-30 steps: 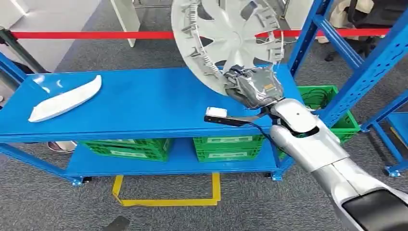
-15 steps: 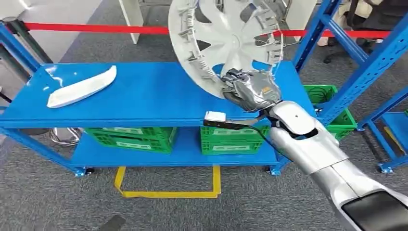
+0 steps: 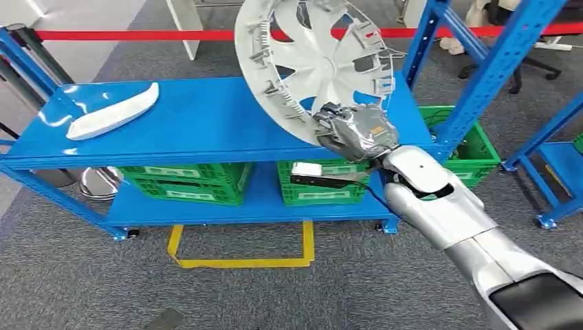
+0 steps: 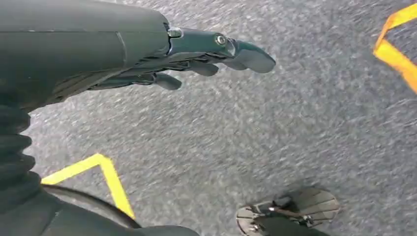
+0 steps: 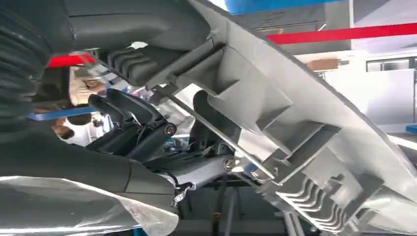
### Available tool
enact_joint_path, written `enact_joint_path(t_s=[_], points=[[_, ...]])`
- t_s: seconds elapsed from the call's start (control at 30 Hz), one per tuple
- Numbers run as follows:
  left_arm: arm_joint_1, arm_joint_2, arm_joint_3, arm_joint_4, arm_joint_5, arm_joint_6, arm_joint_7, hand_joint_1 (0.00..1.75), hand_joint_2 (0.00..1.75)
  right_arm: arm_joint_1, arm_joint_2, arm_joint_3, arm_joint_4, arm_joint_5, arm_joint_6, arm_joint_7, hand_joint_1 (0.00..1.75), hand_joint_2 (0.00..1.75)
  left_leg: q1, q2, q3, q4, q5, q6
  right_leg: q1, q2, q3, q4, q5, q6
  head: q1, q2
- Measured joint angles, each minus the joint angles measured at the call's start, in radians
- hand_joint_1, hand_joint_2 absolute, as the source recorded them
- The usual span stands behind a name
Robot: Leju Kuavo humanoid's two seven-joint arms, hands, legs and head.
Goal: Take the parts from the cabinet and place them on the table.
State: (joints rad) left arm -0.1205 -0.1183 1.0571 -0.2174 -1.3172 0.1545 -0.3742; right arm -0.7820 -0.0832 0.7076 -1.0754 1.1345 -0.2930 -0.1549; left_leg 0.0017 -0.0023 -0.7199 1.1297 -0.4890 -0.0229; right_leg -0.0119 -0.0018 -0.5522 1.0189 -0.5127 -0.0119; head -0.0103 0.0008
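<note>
My right hand (image 3: pixel 357 130) grips the lower rim of a large silver-grey wheel cover (image 3: pixel 309 62) and holds it upright, tilted, above the right part of the blue table (image 3: pixel 206 130). In the right wrist view the cover's ribbed inner rim (image 5: pixel 305 147) runs across the picture, with my dark fingers (image 5: pixel 133 123) curled behind it. A long white curved part (image 3: pixel 113 110) lies flat on the table's left end. My left hand (image 4: pixel 196 54) hangs over the grey carpet, its fingers straight and holding nothing.
Green crates (image 3: pixel 185 182) stand on the table's lower shelf. A tall blue rack (image 3: pixel 495 62) rises at the right with a green crate (image 3: pixel 467 148) at its foot. A red barrier tape (image 3: pixel 137 34) crosses behind. Yellow tape (image 3: pixel 240 258) marks the carpet.
The camera has shifted, so the table sits higher and further left in the picture. My right hand has kept its hold on the wheel cover over the table's right part.
</note>
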Motion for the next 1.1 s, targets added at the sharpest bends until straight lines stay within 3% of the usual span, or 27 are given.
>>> enact_joint_path(t_s=[0.07, 0.1, 0.13, 0.17, 0.23, 0.27, 0.3, 0.4, 0.43, 0.47, 0.5, 0.53, 0.57, 0.6, 0.63, 0.67, 0.7, 0.73, 0.77, 0.8, 0.83, 0.93, 1.1], points=[[0.000, -0.001, 0.000, 0.000, 0.000, 0.000, 0.000, 0.00, 1.75, 0.000, 0.000, -0.001, 0.000, -0.010, 0.000, -0.002, 1.75, 1.75, 0.003, 0.000, -0.030, 0.151, -0.087, -0.005, 0.004, 0.000, -0.021, 0.001, 0.018, -0.005, 0.000, 0.000], [0.000, -0.001, 0.000, 0.000, 0.000, 0.000, 0.000, 0.00, 1.75, 0.000, 0.000, -0.001, 0.000, -0.015, 0.000, -0.003, 1.75, 1.75, 0.003, 0.000, -0.032, 0.201, -0.096, -0.005, 0.007, 0.000, -0.032, 0.001, 0.027, -0.006, 0.000, 0.000], [-0.001, -0.001, 0.000, 0.000, 0.000, 0.000, 0.000, 0.00, 1.75, 0.000, 0.000, -0.001, 0.001, -0.016, 0.000, -0.005, 1.75, 1.75, 0.003, 0.000, -0.019, 0.208, -0.078, -0.003, 0.009, 0.000, -0.045, 0.002, 0.036, -0.007, -0.001, 0.000], [-0.001, -0.001, 0.000, 0.000, 0.000, 0.000, 0.001, 0.00, 1.75, 0.000, -0.002, -0.002, 0.001, -0.019, 0.000, -0.007, 1.75, 1.75, 0.002, 0.000, 0.012, 0.177, -0.046, 0.003, 0.013, 0.001, -0.057, 0.002, 0.046, -0.007, 0.000, 0.000], [-0.002, -0.001, -0.001, 0.000, 0.000, 0.000, 0.002, 0.00, 1.75, 0.000, -0.005, -0.007, 0.000, -0.030, 0.000, -0.013, 1.75, 1.75, -0.004, -0.001, 0.117, 0.030, 0.004, 0.023, 0.018, 0.003, -0.074, 0.002, 0.061, -0.005, 0.000, 0.000], [-0.003, 0.001, -0.001, 0.000, 0.000, 0.000, 0.002, 0.00, 1.75, 0.000, -0.005, -0.011, 0.000, -0.037, -0.001, -0.019, 1.75, 1.75, -0.009, -0.002, 0.170, -0.050, -0.008, 0.036, 0.017, 0.003, -0.080, 0.002, 0.067, -0.003, 0.000, 0.000], [-0.004, 0.000, -0.002, 0.000, -0.001, 0.000, 0.002, 0.00, 1.75, 0.000, -0.006, -0.014, 0.000, -0.044, -0.003, -0.026, 1.75, 1.75, -0.011, -0.001, 0.203, -0.114, -0.024, 0.042, 0.022, 0.002, -0.084, 0.003, 0.074, 0.002, 0.002, 0.000], [-0.006, 0.001, -0.003, 0.000, -0.001, 0.000, 0.003, 0.00, 1.75, 0.001, -0.008, -0.015, 0.000, -0.056, -0.008, -0.045, 1.75, 1.75, -0.023, -0.001, 0.193, -0.130, -0.012, 0.051, 0.011, 0.000, -0.100, -0.002, 0.104, 0.019, 0.000, 0.000], [-0.006, -0.002, -0.005, 0.000, -0.001, -0.001, 0.004, 0.00, 1.75, 0.005, -0.012, -0.016, 0.000, -0.061, -0.009, -0.048, 1.75, 1.75, -0.013, 0.003, 0.193, -0.150, 0.004, 0.052, 0.013, 0.000, -0.110, -0.001, 0.099, 0.025, 0.000, 0.000], [-0.006, -0.001, -0.007, 0.000, -0.001, -0.001, 0.005, 0.00, 1.75, 0.007, -0.014, -0.017, 0.000, -0.068, -0.011, -0.053, 1.75, 1.75, -0.013, 0.005, 0.181, -0.153, 0.018, 0.055, 0.011, 0.003, -0.122, 0.017, 0.058, 0.029, 0.003, 0.000], [-0.007, 0.001, -0.008, 0.000, -0.001, -0.001, 0.005, 0.00, 1.75, 0.006, -0.014, -0.017, 0.000, -0.073, -0.011, -0.057, 1.75, 1.75, -0.012, 0.006, 0.168, -0.153, 0.026, 0.063, 0.011, 0.003, -0.140, 0.068, -0.001, 0.033, 0.006, 0.000], [-0.007, 0.001, -0.010, 0.000, -0.001, -0.001, 0.006, 0.00, 1.75, 0.008, -0.015, -0.018, 0.000, -0.084, -0.011, -0.064, 1.75, 1.75, -0.012, 0.006, 0.154, -0.150, 0.036, 0.063, 0.008, 0.002, -0.159, 0.148, -0.060, 0.037, 0.007, 0.000], [-0.007, 0.000, -0.011, 0.000, -0.002, -0.002, 0.008, 0.00, 1.75, 0.012, -0.015, -0.018, 0.000, -0.093, -0.011, -0.070, 1.75, 1.75, -0.012, 0.006, 0.141, -0.148, 0.045, 0.063, 0.007, 0.002, -0.174, 0.221, -0.098, 0.041, 0.005, 0.000], [-0.007, 0.000, -0.012, 0.000, -0.002, -0.002, 0.009, 0.00, 1.75, 0.016, -0.015, -0.018, 0.000, -0.099, -0.011, -0.072, 1.75, 1.75, -0.012, 0.006, 0.128, -0.146, 0.055, 0.062, 0.006, 0.002, -0.183, 0.278, -0.111, 0.045, 0.006, 0.000], [-0.007, 0.000, -0.014, 0.000, -0.002, -0.003, 0.009, 0.00, 1.75, 0.021, -0.015, -0.017, 0.000, -0.108, -0.010, -0.081, 1.75, 1.75, -0.010, 0.007, 0.113, -0.143, 0.065, 0.060, 0.005, 0.002, -0.177, 0.302, -0.091, 0.049, 0.006, 0.000], [-0.007, -0.001, -0.016, 0.000, -0.003, -0.003, 0.009, 0.00, 1.75, 0.025, -0.015, -0.016, -0.001, -0.116, -0.008, -0.089, 1.75, 1.75, -0.008, 0.007, 0.098, -0.140, 0.073, 0.058, 0.002, 0.002, -0.154, 0.290, -0.053, 0.053, 0.006, 0.000], [-0.007, -0.002, -0.017, 0.000, -0.003, -0.003, 0.009, 0.00, 1.75, 0.027, -0.015, -0.014, -0.003, -0.124, -0.002, -0.095, 1.75, 1.75, -0.006, 0.007, 0.082, -0.135, 0.081, 0.054, -0.001, 0.001, -0.113, 0.244, -0.012, 0.056, 0.006, 0.000], [-0.007, -0.002, -0.018, 0.000, -0.003, -0.003, 0.010, 0.00, 1.75, 0.027, -0.015, -0.011, -0.006, -0.126, 0.007, -0.098, 1.75, 1.75, -0.002, 0.006, 0.067, -0.126, 0.089, 0.047, -0.004, 0.000, -0.057, 0.169, 0.011, 0.060, 0.006, 0.000], [-0.007, 0.000, -0.018, 0.000, -0.002, -0.003, 0.009, 0.00, 1.75, 0.026, -0.014, -0.006, -0.014, -0.130, 0.019, -0.099, 1.75, 1.75, -0.003, 0.005, 0.055, -0.116, 0.092, 0.042, -0.008, 0.000, 0.001, 0.086, -0.008, 0.064, 0.008, 0.000], [-0.008, 0.000, -0.019, 0.000, -0.003, -0.002, 0.006, 0.00, 1.75, 0.025, -0.009, -0.002, -0.022, -0.135, 0.029, -0.097, 1.75, 1.75, -0.006, 0.005, 0.040, -0.103, 0.094, 0.036, -0.002, 0.002, 0.058, 0.010, -0.045, 0.062, 0.010, 0.000], [-0.007, 0.000, -0.020, 0.000, -0.002, 0.001, 0.003, 0.00, 1.75, 0.024, -0.008, 0.002, -0.030, -0.142, 0.041, -0.096, 1.75, 1.75, -0.008, 0.005, 0.034, -0.101, 0.102, 0.028, -0.001, 0.004, 0.057, -0.003, -0.062, 0.044, 0.010, 0.000], [-0.006, 0.002, -0.024, 0.000, -0.002, 0.004, 0.003, 0.00, 1.75, 0.024, -0.003, 0.014, -0.043, -0.148, 0.056, -0.095, 1.75, 1.75, -0.005, 0.005, 0.028, -0.104, 0.126, 0.017, 0.000, 0.003, 0.040, 0.001, -0.045, 0.025, 0.008, 0.000], [-0.006, 0.003, -0.025, 0.000, -0.002, 0.004, 0.002, 0.00, 1.75, 0.024, -0.003, 0.015, -0.044, -0.148, 0.057, -0.095, 1.75, 1.75, -0.004, 0.005, 0.027, -0.104, 0.126, 0.016, -0.002, 0.002, 0.037, -0.001, -0.043, 0.023, 0.008, 0.000]])
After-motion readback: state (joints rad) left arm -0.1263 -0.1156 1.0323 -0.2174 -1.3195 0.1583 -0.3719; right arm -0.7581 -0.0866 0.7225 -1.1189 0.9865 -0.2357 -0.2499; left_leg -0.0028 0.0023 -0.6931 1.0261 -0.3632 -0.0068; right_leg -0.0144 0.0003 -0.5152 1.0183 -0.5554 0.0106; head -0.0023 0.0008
